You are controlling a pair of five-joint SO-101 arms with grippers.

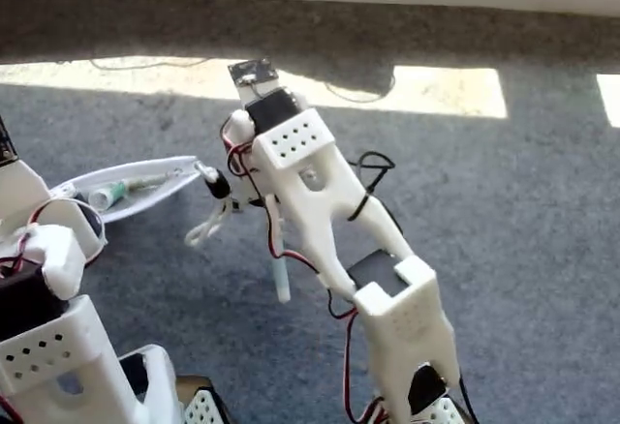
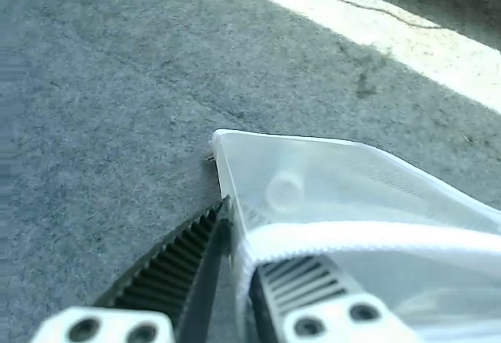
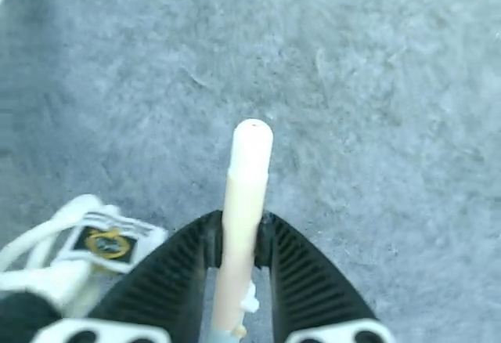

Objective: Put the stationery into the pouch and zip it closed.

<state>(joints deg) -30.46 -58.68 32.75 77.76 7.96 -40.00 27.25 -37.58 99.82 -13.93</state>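
Note:
The white mesh pouch (image 1: pixel 145 190) lies on the grey carpet at the left, its mouth open, with a greenish tube (image 1: pixel 107 195) and a thin pen-like item inside. My left gripper (image 2: pixel 239 241) is shut on the pouch (image 2: pixel 337 186) at its edge, near one corner. In the high view this gripper (image 1: pixel 60 213) sits at the pouch's left end. My right gripper (image 3: pixel 239 225) is shut on a white stick-shaped pen (image 3: pixel 248 171), which pokes out past the fingertips. From above, that pen (image 1: pixel 281 284) hangs under the middle arm, just right of the pouch.
A white cord loop (image 1: pixel 205 226) with a black pull (image 1: pixel 215 185) lies at the pouch's right end; the cord and its tag (image 3: pixel 102 243) sit beside my right gripper. A bright sunlit strip (image 1: pixel 426 90) and cables cross the far carpet. Open carpet lies to the right.

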